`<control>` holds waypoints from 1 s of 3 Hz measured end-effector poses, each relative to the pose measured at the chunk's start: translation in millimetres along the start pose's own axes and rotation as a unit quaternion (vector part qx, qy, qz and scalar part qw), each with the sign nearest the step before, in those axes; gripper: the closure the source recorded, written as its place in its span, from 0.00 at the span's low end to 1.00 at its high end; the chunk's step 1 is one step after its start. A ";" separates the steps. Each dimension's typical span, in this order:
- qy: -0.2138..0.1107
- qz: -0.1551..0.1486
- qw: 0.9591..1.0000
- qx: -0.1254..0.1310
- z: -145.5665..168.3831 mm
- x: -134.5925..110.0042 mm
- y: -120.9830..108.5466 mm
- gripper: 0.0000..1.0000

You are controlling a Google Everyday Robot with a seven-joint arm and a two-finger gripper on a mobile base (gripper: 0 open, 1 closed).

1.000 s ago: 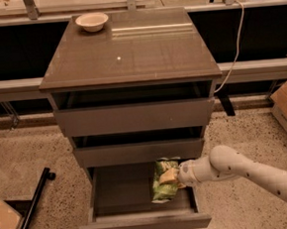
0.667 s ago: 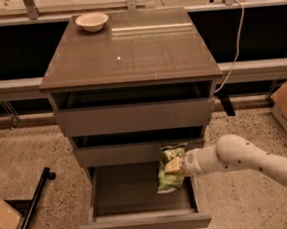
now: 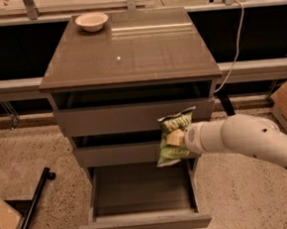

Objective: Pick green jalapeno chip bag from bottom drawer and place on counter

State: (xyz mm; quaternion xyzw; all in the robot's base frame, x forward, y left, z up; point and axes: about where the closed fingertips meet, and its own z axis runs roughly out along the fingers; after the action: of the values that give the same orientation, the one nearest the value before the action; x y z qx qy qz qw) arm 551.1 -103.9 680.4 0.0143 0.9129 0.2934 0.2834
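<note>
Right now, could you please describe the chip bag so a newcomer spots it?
Find the grey-brown drawer cabinet with its bottom drawer open. At the middle drawer's right end, the gripper on the white arm holds the green jalapeno chip bag in the air. It is the only green, crinkly thing there.

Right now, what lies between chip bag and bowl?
Camera view: only bare counter and the top drawer's front; the gripper holds the green jalapeno chip bag before the middle drawer.

claw (image 3: 180,138): in front of the crinkly green chip bag (image 3: 172,153) it grips
smooth white robot arm (image 3: 252,138): cut off by right edge
</note>
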 end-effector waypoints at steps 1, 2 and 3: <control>-0.034 -0.031 0.999 0.015 -30.5 -26.4 27.9 1.00; -0.034 -0.032 0.999 0.015 -30.6 -26.5 27.9 1.00; -0.058 -0.058 0.996 0.030 -41.3 -44.7 37.8 1.00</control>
State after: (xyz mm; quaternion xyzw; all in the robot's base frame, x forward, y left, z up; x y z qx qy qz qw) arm 561.6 -103.0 751.2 -0.0136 0.9026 0.2477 0.3519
